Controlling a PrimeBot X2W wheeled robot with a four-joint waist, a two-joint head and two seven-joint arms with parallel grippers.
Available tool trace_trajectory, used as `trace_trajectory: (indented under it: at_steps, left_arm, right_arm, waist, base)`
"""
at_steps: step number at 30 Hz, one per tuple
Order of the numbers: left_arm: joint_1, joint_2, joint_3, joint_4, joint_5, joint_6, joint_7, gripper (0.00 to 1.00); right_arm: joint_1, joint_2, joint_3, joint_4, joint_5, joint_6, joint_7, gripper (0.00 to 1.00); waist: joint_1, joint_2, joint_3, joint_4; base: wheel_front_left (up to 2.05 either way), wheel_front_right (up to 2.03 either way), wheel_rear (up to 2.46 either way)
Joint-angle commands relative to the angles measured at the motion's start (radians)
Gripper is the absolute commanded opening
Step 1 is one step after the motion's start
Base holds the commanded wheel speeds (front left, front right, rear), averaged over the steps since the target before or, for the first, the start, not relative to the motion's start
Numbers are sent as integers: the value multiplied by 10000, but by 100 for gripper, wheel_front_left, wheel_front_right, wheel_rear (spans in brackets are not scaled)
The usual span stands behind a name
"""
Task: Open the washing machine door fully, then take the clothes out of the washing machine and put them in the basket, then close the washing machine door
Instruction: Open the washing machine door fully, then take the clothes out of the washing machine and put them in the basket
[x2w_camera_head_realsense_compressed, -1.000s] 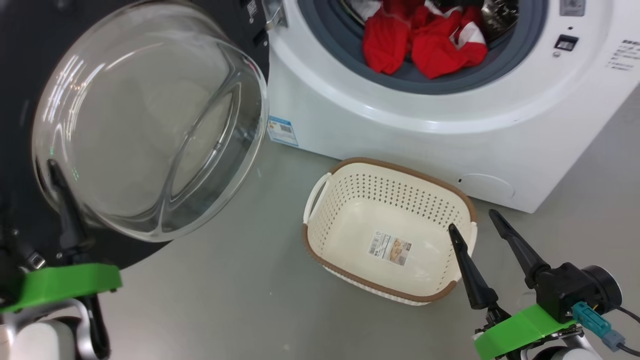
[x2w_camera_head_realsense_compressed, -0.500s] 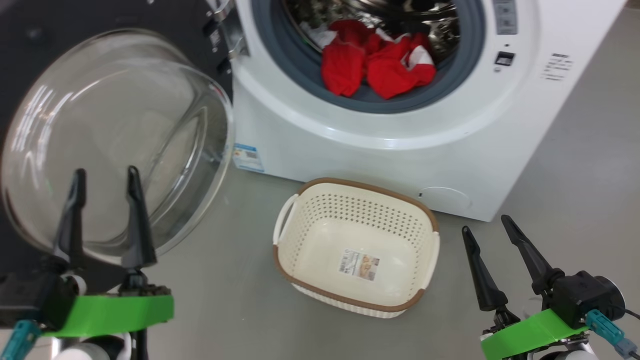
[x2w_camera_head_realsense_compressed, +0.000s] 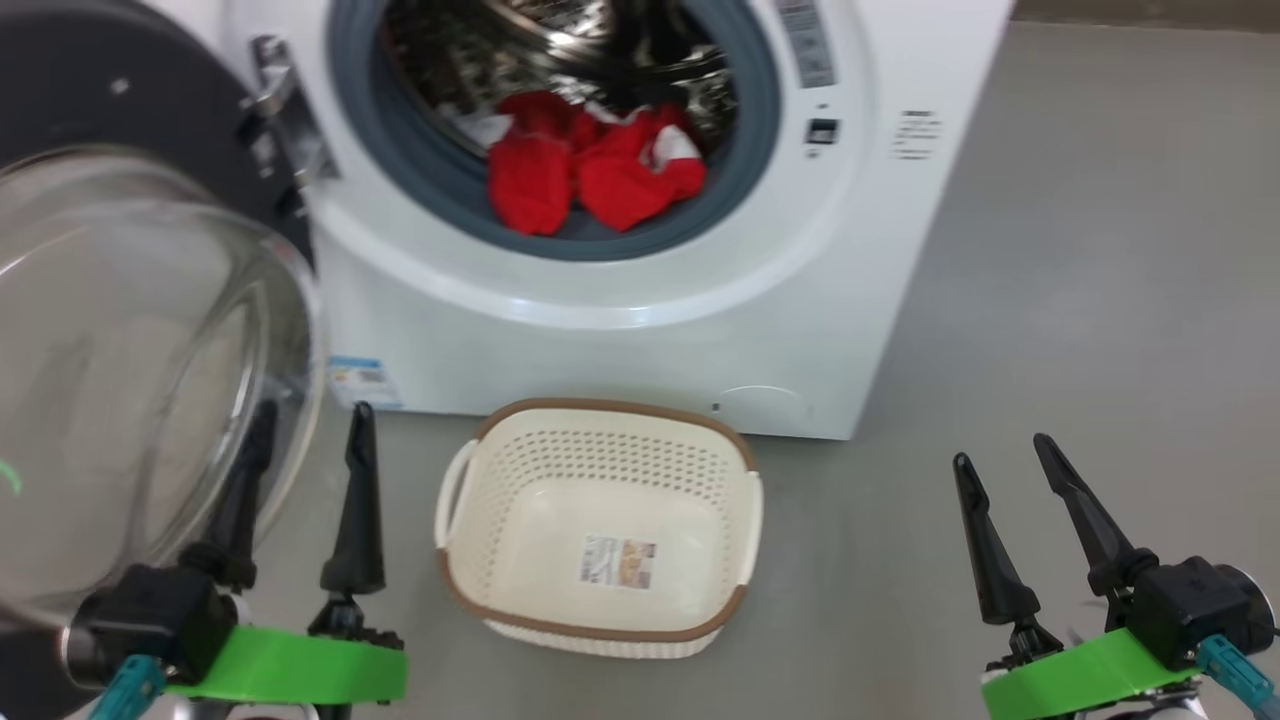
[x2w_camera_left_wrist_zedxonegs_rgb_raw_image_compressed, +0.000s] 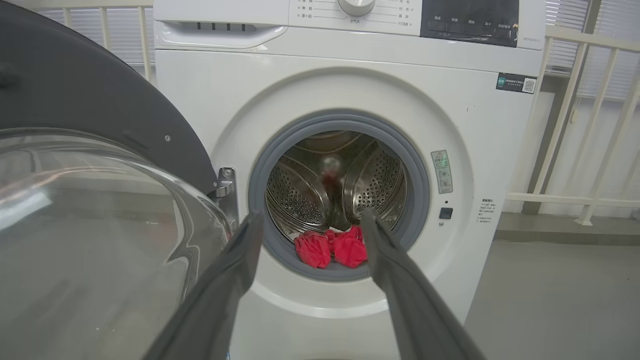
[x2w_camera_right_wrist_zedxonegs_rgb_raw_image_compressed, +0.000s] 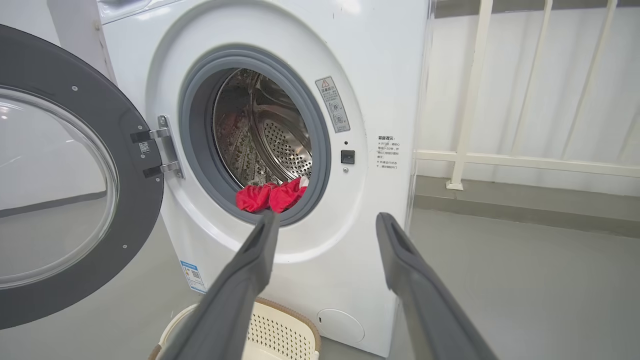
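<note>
The door (x2w_camera_head_realsense_compressed: 130, 350) stood swung out to the left of the washer (x2w_camera_head_realsense_compressed: 620, 330), so the opening step looked done. The clothes (x2w_camera_head_realsense_compressed: 590, 180) lay in a red heap at the front lip of the drum, spilling onto the grey gasket. None were in the basket (x2w_camera_head_realsense_compressed: 600, 412), which sat on the floor just in front of the washer. The left gripper (x2w_camera_head_realsense_compressed: 313, 412) hung wide and empty beside the door's glass, left of the basket. The right gripper (x2w_camera_head_realsense_compressed: 1002, 450) hung wide and empty too, well to the basket's right. Unloading seemed about to start. The next move called for one arm to reach up and forward over the basket into the opening and close on a fold of the heap. The left wrist view framed the clothes between its fingers, so that arm seemed better placed.
</note>
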Motion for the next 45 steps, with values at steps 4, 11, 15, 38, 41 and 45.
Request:
trace_trajectory:
  at_steps: [4,11,15,38,41,45]
  left_arm:
    - [141,118,169,113,-234,-127,59,100]
    - [336,88,82,586,-475,-224,-235,100]
    - [573,276,-48,904,-222,-232,-323,100]
    - [1605,355,-66,1543,-114,207,-726,100]
    - [1703,349,-79,1602,-116,265,-749,100]
    - [1789,346,-98,1662,-156,294,-774,100]
  right_arm:
    - [112,-18,148,-198,10,65,-130,100]
    - [350,-18,279,-342,-25,65,-144,100]
    - [528,-18,344,-532,-69,65,-146,100]
    - [1534,-18,-108,-1000,-323,65,-148,100]
    - [1603,-18,-171,-1008,-309,65,-148,100]
    - [1704,-18,-214,-1013,-250,65,-148,100]
  waist:
    - [0,-1,-425,-1251]
    - [0,-1,-670,-1961]
    - [0,-1,-814,-2235]
    - [0,-1,-1376,-2765]
    - [0,-1,-1458,-2742]
    - [0,-1,-1550,-2676]
  base:
    - [0,0,0]
    - [0,0,0]
    - [0,0,0]
    - [0,0,0]
    - [0,0,0]
    - [0,0,0]
